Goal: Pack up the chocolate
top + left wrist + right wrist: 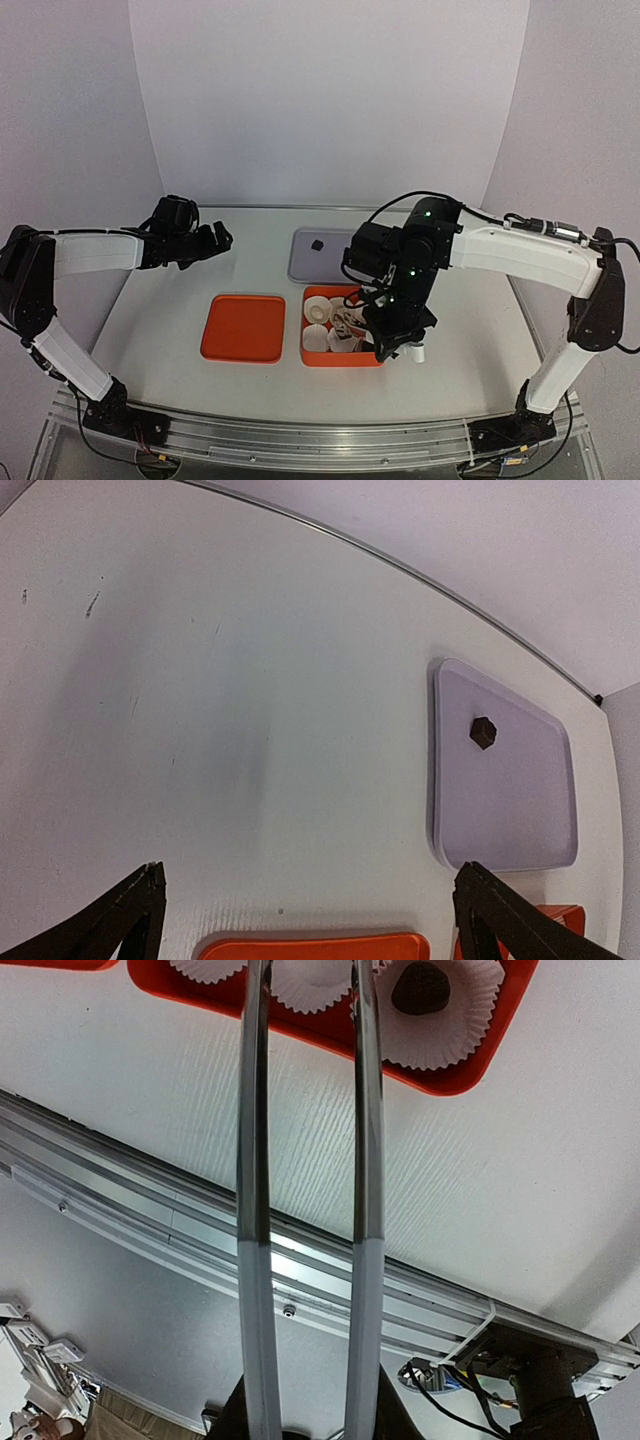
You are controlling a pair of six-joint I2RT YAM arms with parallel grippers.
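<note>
One dark chocolate lies on the lavender tray at the back, also seen as a dark chocolate in the left wrist view. Another dark chocolate sits in a white paper cup inside the orange box. My right gripper hangs over the box's near right corner, shut on metal tongs. The tong arms reach over the box's near row of cups, and their tips run out of the frame. My left gripper hovers open and empty at the far left.
An orange lid lies flat to the left of the box, its far edge showing under the left gripper. Several white paper cups fill the box. The table's metal rail runs along the near edge.
</note>
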